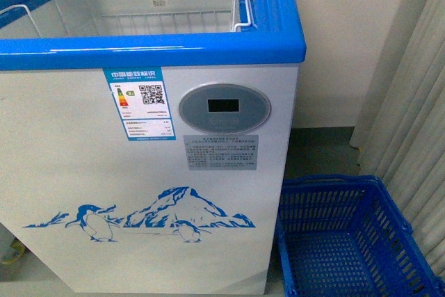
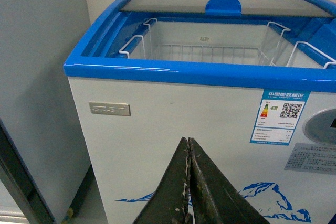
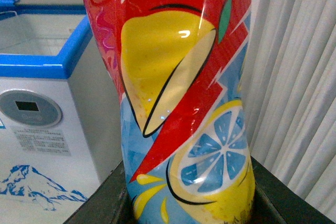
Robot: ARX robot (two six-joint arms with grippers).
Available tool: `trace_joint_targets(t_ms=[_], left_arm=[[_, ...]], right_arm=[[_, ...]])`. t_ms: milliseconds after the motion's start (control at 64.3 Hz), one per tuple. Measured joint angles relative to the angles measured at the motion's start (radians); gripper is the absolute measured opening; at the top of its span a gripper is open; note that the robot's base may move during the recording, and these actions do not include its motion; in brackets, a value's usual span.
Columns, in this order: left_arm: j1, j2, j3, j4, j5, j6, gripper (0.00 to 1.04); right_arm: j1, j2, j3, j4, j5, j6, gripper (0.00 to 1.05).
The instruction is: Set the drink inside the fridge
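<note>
Your drink [image 3: 178, 103] fills the right wrist view, upright and apparently clamped in the right gripper [image 3: 189, 208], near the open-topped fridge [image 1: 139, 172], while your left gripper [image 2: 189, 182] is pinched shut, empty, facing the fridge's front.

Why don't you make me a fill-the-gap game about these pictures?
The right gripper holds the ____.
The left gripper is ____, holding nothing.
The birds painted on the fridge are ____.
The basket beside the fridge is coloured ____.
Missing words: drink, shut, penguins, blue.
</note>
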State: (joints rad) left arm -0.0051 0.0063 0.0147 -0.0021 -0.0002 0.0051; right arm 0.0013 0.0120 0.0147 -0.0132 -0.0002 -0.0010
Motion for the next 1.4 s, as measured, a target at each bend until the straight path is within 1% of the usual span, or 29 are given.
trace_joint_targets(t_ms=[31, 47, 187, 233, 264, 280, 327, 342, 435, 451, 498, 513, 544, 606, 824, 855, 886, 917, 948, 964, 980, 1011, 1042, 1088, 1151, 1228, 1306, 1399], left_arm=[[0.0, 0.0, 0.0, 0.0, 0.0, 0.0, 0.03], [0.0, 0.0, 0.0, 0.0, 0.0, -0.002, 0.06], [0.0, 0.0, 0.0, 0.0, 0.0, -0.003, 0.38], [0.0, 0.0, 0.0, 0.0, 0.0, -0.003, 0.45], [0.0, 0.0, 0.0, 0.0, 0.0, -0.003, 0.52], [0.0, 0.0, 0.0, 0.0, 0.0, -0.003, 0.58], [0.0, 0.0, 0.0, 0.0, 0.0, -0.003, 0.69], [0.0, 0.0, 0.0, 0.0, 0.0, -0.003, 0.69], [0.0, 0.0, 0.0, 0.0, 0.0, -0.003, 0.86], [0.0, 0.0, 0.0, 0.0, 0.0, -0.003, 0.87], [0.0, 0.0, 0.0, 0.0, 0.0, -0.003, 0.96], [0.0, 0.0, 0.0, 0.0, 0.0, -0.002, 0.97], [0.0, 0.0, 0.0, 0.0, 0.0, -0.002, 0.98], [0.0, 0.0, 0.0, 0.0, 0.0, -0.003, 0.96], [0.0, 0.0, 0.0, 0.0, 0.0, -0.003, 0.97], [0.0, 0.0, 0.0, 0.0, 0.0, -0.003, 0.97], [0.0, 0.0, 0.0, 0.0, 0.0, -0.003, 0.97], [0.0, 0.0, 0.0, 0.0, 0.0, -0.003, 0.97], [0.0, 0.0, 0.0, 0.0, 0.0, -0.003, 0.97], [0.0, 0.0, 0.0, 0.0, 0.0, -0.003, 0.97], [0.0, 0.0, 0.0, 0.0, 0.0, -0.003, 0.97], [0.0, 0.0, 0.0, 0.0, -0.001, -0.003, 0.97], [0.0, 0.0, 0.0, 0.0, 0.0, -0.003, 0.97], [0.0, 0.0, 0.0, 0.0, 0.0, -0.003, 0.97], [0.0, 0.0, 0.0, 0.0, -0.001, -0.003, 0.97], [0.0, 0.0, 0.0, 0.0, 0.0, -0.003, 0.97], [0.0, 0.0, 0.0, 0.0, -0.001, -0.003, 0.97], [0.001, -0.001, 0.0, 0.0, -0.001, -0.003, 0.97]], right_arm=[[0.0, 0.0, 0.0, 0.0, 0.0, 0.0, 0.42], [0.0, 0.0, 0.0, 0.0, 0.0, 0.0, 0.42], [0.0, 0.0, 0.0, 0.0, 0.0, 0.0, 0.42], [0.0, 0.0, 0.0, 0.0, 0.0, 0.0, 0.42], [0.0, 0.0, 0.0, 0.0, 0.0, 0.0, 0.42], [0.0, 0.0, 0.0, 0.0, 0.0, 0.0, 0.42], [0.0, 0.0, 0.0, 0.0, 0.0, 0.0, 0.42], [0.0, 0.0, 0.0, 0.0, 0.0, 0.0, 0.42], [0.0, 0.0, 0.0, 0.0, 0.0, 0.0, 0.42], [0.0, 0.0, 0.0, 0.0, 0.0, 0.0, 0.42], [0.0, 0.0, 0.0, 0.0, 0.0, 0.0, 0.42], [0.0, 0.0, 0.0, 0.0, 0.0, 0.0, 0.42], [0.0, 0.0, 0.0, 0.0, 0.0, 0.0, 0.42], [0.0, 0.0, 0.0, 0.0, 0.0, 0.0, 0.42], [0.0, 0.0, 0.0, 0.0, 0.0, 0.0, 0.42], [0.0, -0.002, -0.003, 0.019, -0.008, -0.007, 0.42], [0.0, 0.0, -0.009, 0.093, -0.019, -0.027, 0.42], [0.008, 0.04, -0.011, 0.206, -0.017, -0.047, 0.42], [0.012, 0.07, -0.011, 0.275, -0.018, -0.051, 0.42], [0.016, 0.104, -0.011, 0.349, -0.018, -0.057, 0.42], [0.019, 0.121, -0.011, 0.383, -0.018, -0.061, 0.42], [0.034, 0.213, -0.006, 0.552, -0.012, -0.081, 0.42], [0.047, 0.274, -0.003, 0.636, -0.013, -0.093, 0.42], [0.068, 0.364, 0.001, 0.718, -0.012, -0.104, 0.42], [0.105, 0.515, 0.011, 0.81, 0.002, -0.13, 0.42], [0.143, 0.693, 0.053, 0.882, 0.016, -0.156, 0.42], [0.181, 0.891, 0.137, 0.941, 0.047, -0.186, 0.42], [0.223, 1.036, 0.241, 0.977, 0.067, -0.217, 0.42]])
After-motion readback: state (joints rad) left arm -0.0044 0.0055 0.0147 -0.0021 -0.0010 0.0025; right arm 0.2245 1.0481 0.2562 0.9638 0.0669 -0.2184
